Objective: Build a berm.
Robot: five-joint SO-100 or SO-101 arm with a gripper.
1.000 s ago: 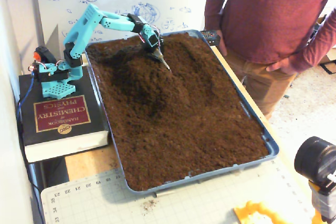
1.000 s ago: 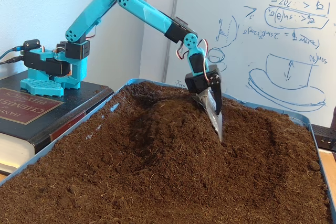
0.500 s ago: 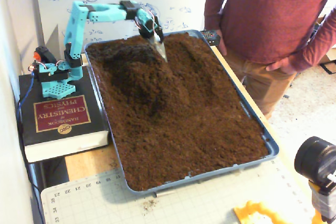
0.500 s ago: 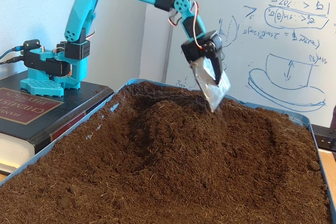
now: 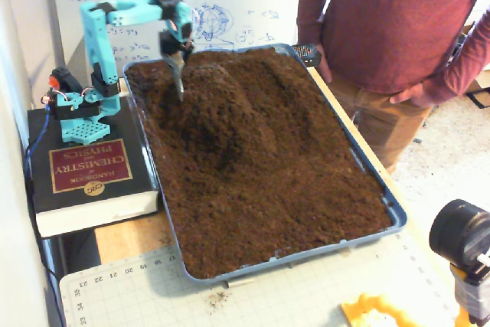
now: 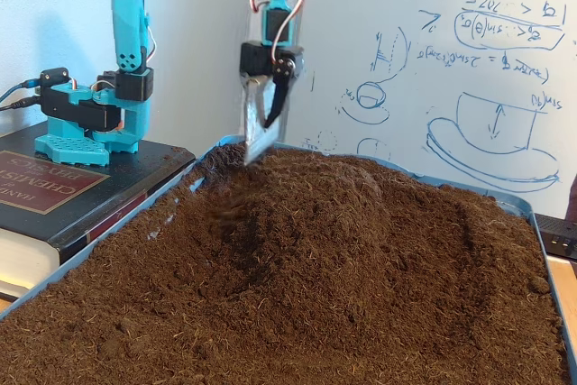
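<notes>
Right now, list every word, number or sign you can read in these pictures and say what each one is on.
"HANDBOOK OF CHEMISTRY AND PHYSICS", upside down, with a round "CRC" mark: red label of the book under the arm's base.
"CHEMISTRY", partly cut off: same book in the other fixed view.
"23 22 21 20 19": ruler numbers along the cutting mat.
Whiteboard scribbles and sketches: upside-down handwriting, partly readable, such as "sin(θ)" and ".707".

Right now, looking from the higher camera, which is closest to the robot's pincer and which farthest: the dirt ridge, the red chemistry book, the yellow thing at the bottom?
From the pincer:
1. Dirt ridge, just right of it.
2. Chemistry book, lower left, under the arm's base.
3. Yellow thing, bottom right corner.
</notes>
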